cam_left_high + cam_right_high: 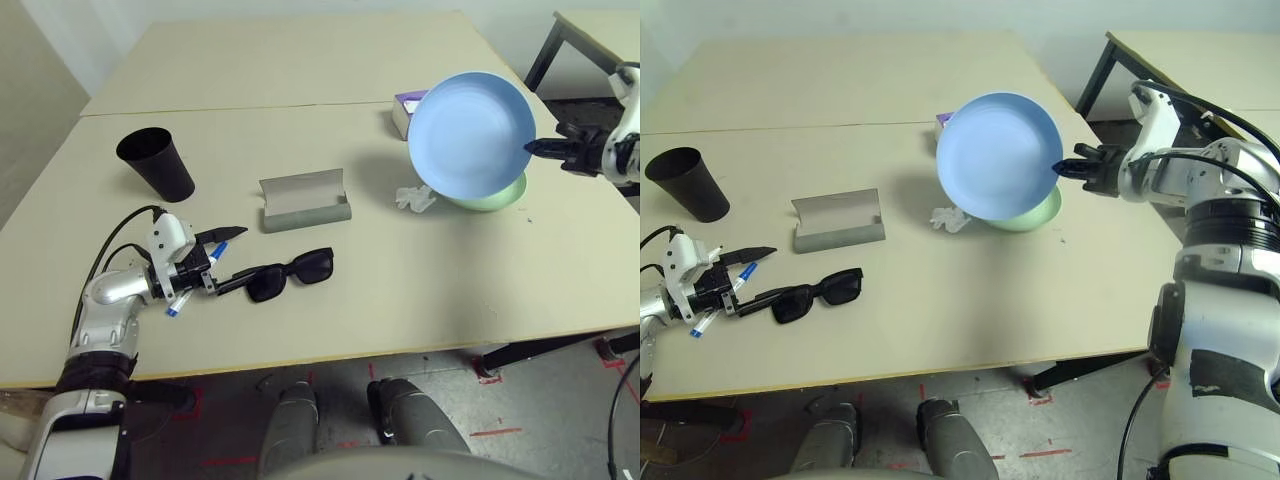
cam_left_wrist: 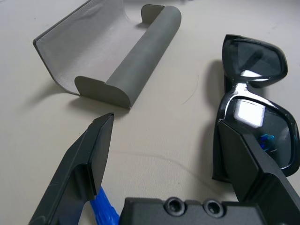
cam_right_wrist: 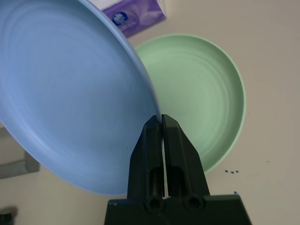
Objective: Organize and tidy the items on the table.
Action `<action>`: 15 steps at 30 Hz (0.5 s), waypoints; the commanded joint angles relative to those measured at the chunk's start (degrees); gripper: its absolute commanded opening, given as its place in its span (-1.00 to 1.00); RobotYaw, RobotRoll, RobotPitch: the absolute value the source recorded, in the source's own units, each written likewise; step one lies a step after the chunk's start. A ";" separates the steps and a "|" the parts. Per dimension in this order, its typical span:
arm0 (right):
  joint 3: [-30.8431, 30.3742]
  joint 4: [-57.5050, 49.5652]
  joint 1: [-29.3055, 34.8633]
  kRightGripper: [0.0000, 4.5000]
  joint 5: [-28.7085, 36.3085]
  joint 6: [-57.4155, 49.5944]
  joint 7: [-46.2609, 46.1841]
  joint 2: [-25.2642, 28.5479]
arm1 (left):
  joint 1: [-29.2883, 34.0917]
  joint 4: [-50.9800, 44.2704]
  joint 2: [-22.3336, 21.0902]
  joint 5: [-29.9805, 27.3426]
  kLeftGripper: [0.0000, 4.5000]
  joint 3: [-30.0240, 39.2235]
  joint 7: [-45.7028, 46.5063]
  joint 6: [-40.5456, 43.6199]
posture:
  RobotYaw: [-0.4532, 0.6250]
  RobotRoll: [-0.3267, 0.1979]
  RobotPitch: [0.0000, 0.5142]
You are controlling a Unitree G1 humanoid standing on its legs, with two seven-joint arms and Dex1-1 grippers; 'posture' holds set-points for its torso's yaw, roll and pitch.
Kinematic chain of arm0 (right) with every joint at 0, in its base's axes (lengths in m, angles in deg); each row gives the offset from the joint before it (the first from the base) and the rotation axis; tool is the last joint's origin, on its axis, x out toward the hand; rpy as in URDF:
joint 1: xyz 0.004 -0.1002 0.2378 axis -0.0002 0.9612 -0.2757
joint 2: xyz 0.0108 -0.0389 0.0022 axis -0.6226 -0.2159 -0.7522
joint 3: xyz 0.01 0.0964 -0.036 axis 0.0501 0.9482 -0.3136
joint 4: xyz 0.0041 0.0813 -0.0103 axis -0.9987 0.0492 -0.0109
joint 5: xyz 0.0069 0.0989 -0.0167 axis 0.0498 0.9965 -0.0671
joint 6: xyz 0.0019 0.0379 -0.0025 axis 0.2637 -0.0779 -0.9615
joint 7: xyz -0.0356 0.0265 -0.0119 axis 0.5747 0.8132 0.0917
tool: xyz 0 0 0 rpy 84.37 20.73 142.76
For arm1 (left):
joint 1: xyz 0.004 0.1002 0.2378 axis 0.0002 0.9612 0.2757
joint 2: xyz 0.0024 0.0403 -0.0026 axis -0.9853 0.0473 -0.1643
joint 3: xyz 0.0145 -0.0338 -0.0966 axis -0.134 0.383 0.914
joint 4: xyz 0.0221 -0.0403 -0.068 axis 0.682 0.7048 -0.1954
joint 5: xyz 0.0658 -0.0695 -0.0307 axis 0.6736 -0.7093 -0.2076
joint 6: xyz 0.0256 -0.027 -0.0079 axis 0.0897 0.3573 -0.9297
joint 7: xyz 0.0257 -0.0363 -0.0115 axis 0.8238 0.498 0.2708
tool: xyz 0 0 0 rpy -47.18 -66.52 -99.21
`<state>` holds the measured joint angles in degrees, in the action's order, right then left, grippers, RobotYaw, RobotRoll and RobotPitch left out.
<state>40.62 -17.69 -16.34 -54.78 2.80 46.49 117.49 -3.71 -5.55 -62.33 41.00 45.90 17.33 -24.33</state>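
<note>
The blue plate [image 1: 998, 152] is a plain, glossy round dish with faint concentric rings; it is lifted clear of the table [image 1: 330, 300], tipped steeply on edge with its hollow face towards the camera; the right gripper [image 1: 1068, 167] is pinched tight on its rim at the robot's right. Directly under it the green plate [image 3: 197, 103] lies flat on the table, pale and ringed likewise; a white tissue wad [image 1: 415, 198] sits just beside it, and a purple-and-white tissue box [image 1: 406, 108] stands behind both.

The grey glasses case [image 1: 305, 201] lies open near the middle of the table, its long axis running left to right, its lid flap standing up at the back; the black sunglasses [image 1: 290, 274] lie in front of it, lenses to the right, long axis across the table with a slight tilt, both temples folded behind the lenses. The left gripper rests low near the table with its two fingers spread wide, holding nothing; a white pen with a blue cap [image 1: 215, 250] lies beneath it; the black cup [image 1: 156, 163] stands upright at the far left, mouth up.
</note>
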 commanded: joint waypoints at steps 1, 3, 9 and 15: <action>-0.33 4.54 -1.81 -0.99 -3.61 3.23 1.79 -0.24 | 0.77 -1.65 -1.42 -0.70 1.00 1.31 0.14 1.22 | -0.20 0.25 -0.44; 0.07 6.35 -2.27 -0.99 -4.91 4.66 1.81 -0.26 | 0.43 -1.99 -2.10 -1.23 1.00 1.89 0.17 1.84 | -0.20 0.25 -0.44; 2.27 10.24 -2.39 -0.99 -7.39 9.00 -0.26 -0.42 | -1.01 -3.08 -3.19 -1.88 1.00 2.44 -0.02 3.25 | -0.23 0.25 -0.45; 4.98 12.53 -2.62 -0.99 -8.43 12.99 -3.26 -0.52 | -0.76 -5.01 -3.02 -1.60 1.00 1.98 0.23 4.07 | -0.24 0.25 -0.46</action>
<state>44.49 -6.29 -17.87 -62.54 14.48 44.29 116.85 -4.96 -9.45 -64.97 39.51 47.79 17.64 -20.69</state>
